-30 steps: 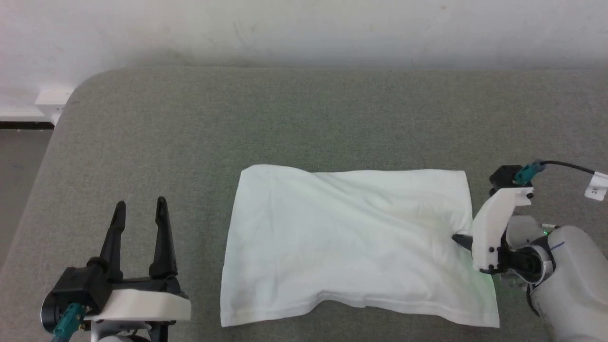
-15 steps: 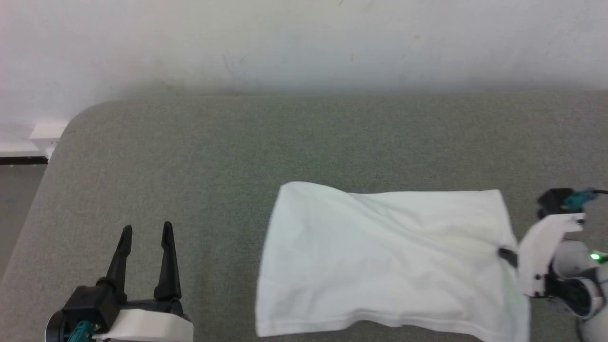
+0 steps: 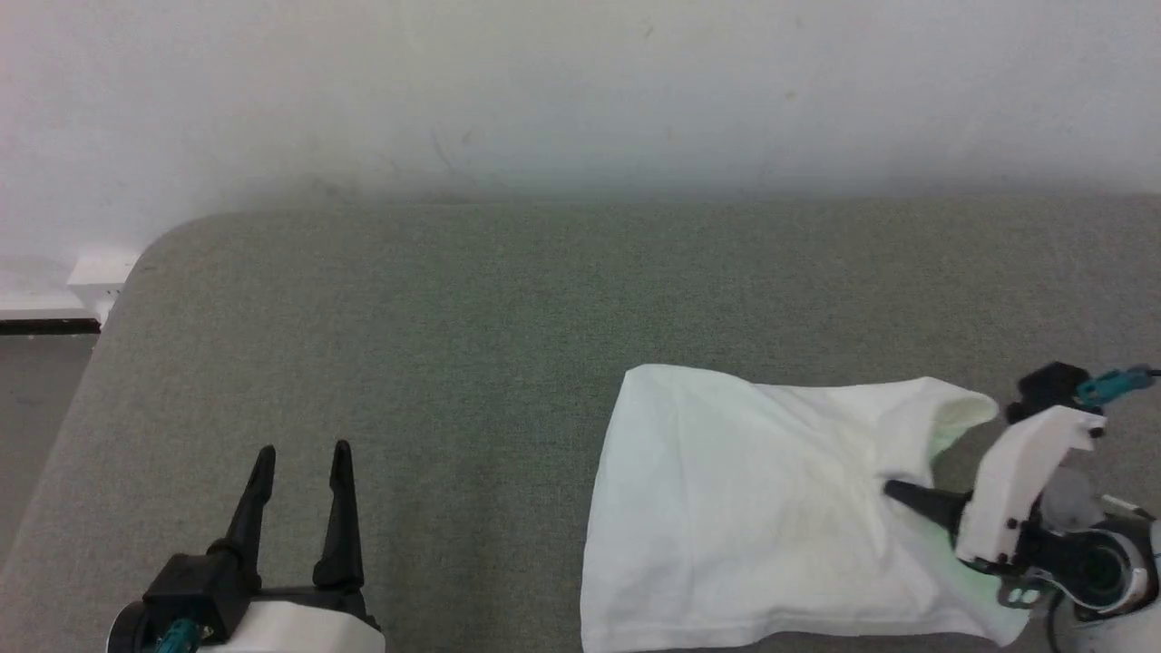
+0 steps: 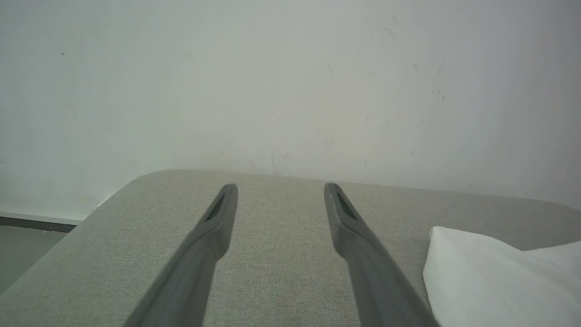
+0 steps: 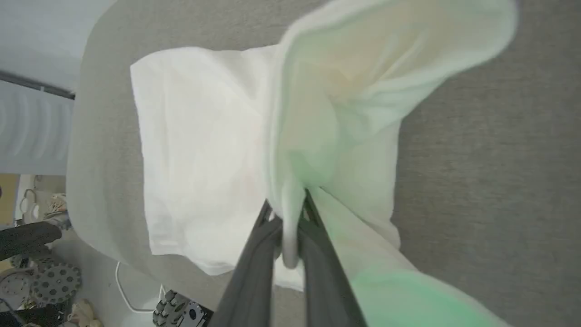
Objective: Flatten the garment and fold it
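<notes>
grey surface | white garment, right edge lifted | right gripper pinching it

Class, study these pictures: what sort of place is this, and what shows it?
Probably a robot lab or workshop, not a home: a bare, scuffed white wall, a grey fabric-covered surface with a rounded corner bearing one white thin-fabric garment, and toothed grey gear-like parts nearby.
</notes>
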